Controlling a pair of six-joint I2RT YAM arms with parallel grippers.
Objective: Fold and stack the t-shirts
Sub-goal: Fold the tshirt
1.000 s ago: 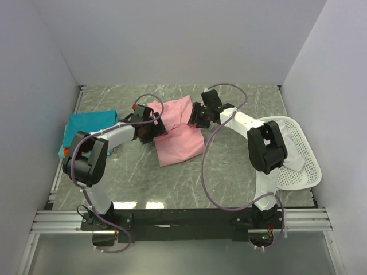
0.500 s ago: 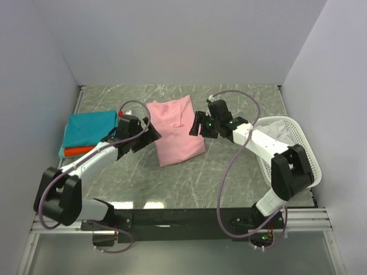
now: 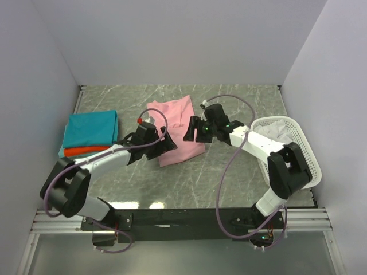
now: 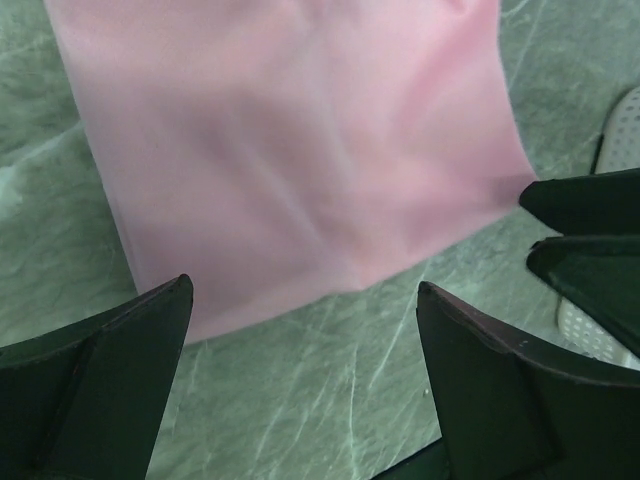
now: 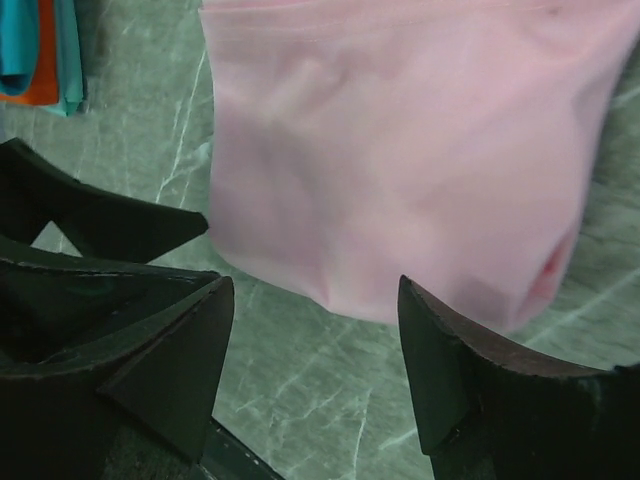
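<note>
A folded light pink t-shirt (image 3: 176,123) lies flat mid-table. It fills the left wrist view (image 4: 300,150) and the right wrist view (image 5: 400,150). My left gripper (image 3: 165,146) is open and empty just off its near-left corner (image 4: 305,287). My right gripper (image 3: 191,130) is open and empty at its near-right edge (image 5: 315,287). The two grippers face each other across the shirt's near edge. A folded teal t-shirt (image 3: 92,127) lies on an orange-red one (image 3: 80,151) at the left. White cloth (image 3: 281,129) lies in the basket.
A white perforated basket (image 3: 304,166) stands at the right edge of the table. The teal and orange-red stack also shows at the top left of the right wrist view (image 5: 40,50). White walls enclose the green marbled table (image 3: 189,177).
My left gripper has moved right and nearer, to the pink shirt's near-left corner. My right gripper has moved nearer to its near-right edge. The shirt now lies flatter and squarer.
</note>
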